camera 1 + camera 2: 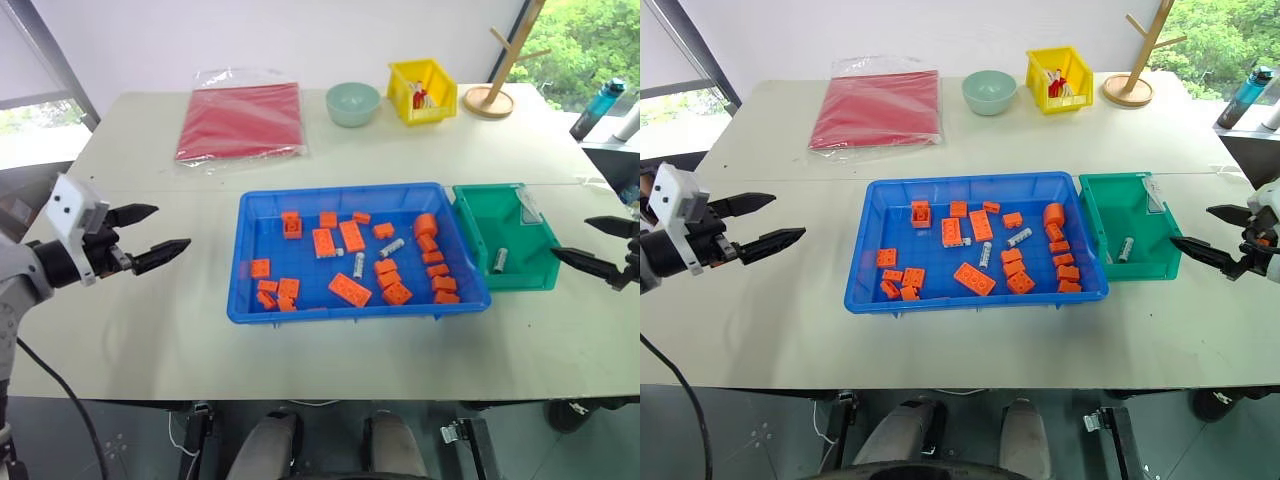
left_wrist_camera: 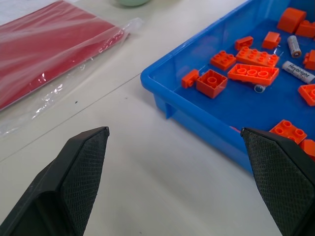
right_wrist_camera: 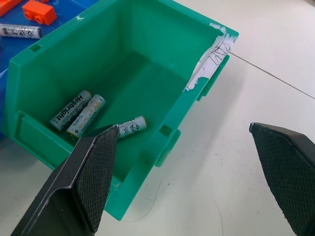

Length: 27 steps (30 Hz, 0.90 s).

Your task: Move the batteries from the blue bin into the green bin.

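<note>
Batteries [image 1: 391, 247], small silver cylinders, remain around the middle of our shallow blue plastic bin [image 1: 250, 305]; we'd lower either wide, empty tool [image 1: 160, 235] squarely over one.

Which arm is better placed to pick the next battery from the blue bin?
Probably the right. The right gripper is open beside the green bin, and the remaining batteries lie in the blue bin's right half.

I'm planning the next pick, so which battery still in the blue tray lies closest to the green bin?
The battery lying slantwise by the orange bricks at the tray's right; the other batteries sit nearer the middle.
</note>
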### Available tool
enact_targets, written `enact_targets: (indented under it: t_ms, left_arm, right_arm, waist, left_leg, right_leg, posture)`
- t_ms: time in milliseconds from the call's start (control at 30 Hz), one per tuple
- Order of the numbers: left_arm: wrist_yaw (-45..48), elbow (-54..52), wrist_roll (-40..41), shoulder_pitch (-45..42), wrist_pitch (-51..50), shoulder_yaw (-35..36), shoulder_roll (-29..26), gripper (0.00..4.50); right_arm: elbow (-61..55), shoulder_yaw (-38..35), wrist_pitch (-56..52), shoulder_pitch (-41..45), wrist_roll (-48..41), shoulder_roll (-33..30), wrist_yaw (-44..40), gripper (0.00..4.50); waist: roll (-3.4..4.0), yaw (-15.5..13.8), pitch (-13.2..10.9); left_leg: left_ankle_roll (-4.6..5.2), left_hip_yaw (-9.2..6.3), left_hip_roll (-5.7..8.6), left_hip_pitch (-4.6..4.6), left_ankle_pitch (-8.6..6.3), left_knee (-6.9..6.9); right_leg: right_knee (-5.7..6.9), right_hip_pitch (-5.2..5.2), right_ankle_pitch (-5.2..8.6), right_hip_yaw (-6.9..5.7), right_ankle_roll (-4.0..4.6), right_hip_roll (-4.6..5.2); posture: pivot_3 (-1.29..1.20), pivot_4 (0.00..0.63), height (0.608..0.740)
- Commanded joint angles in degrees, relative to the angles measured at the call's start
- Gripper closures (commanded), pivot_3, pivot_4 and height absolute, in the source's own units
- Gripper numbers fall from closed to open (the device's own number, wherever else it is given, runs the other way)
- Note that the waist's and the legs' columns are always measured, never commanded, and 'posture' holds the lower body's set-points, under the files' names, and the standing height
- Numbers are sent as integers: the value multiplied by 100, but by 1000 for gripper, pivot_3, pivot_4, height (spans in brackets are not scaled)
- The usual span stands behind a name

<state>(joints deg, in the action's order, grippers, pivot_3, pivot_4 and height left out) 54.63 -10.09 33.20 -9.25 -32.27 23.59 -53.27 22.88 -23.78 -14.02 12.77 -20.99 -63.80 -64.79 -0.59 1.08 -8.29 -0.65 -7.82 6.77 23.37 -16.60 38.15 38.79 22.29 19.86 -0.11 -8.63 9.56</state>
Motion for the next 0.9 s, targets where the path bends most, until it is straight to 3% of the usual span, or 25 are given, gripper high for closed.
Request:
enact_targets:
  t_ms: [33, 600, 900]
  left_arm:
    - [74, -58, 54, -82, 41, 139, -129, 0]
    - [-28, -352, 233, -107, -167, 90, 1, 0]
    - [223, -1006, 675, -283, -547, -328, -75, 0]
  right_arm:
    - [-23, -142, 58, 106, -28, -138, -52, 116]
    - [-11, 37, 24, 498, 89, -138, 50, 116]
    - [-1675, 1155, -366, 1553, -14, 551, 105, 116]
  waist:
    - [0, -1, 0]
    - [2, 4, -1]
    - [6, 26, -4]
  left_leg:
    - [0, 0, 0, 0, 0, 0]
    - [0, 0, 0, 0, 0, 0]
    - [0, 1, -8, 1, 0, 0]
  right_leg:
    - [0, 0, 0, 0, 0, 0]
    - [0, 0, 0, 0, 0, 0]
    - [-1, 2, 0, 0, 0, -4]
  posture:
    - [0, 150, 717]
    - [0, 150, 717]
    - [0, 150, 717]
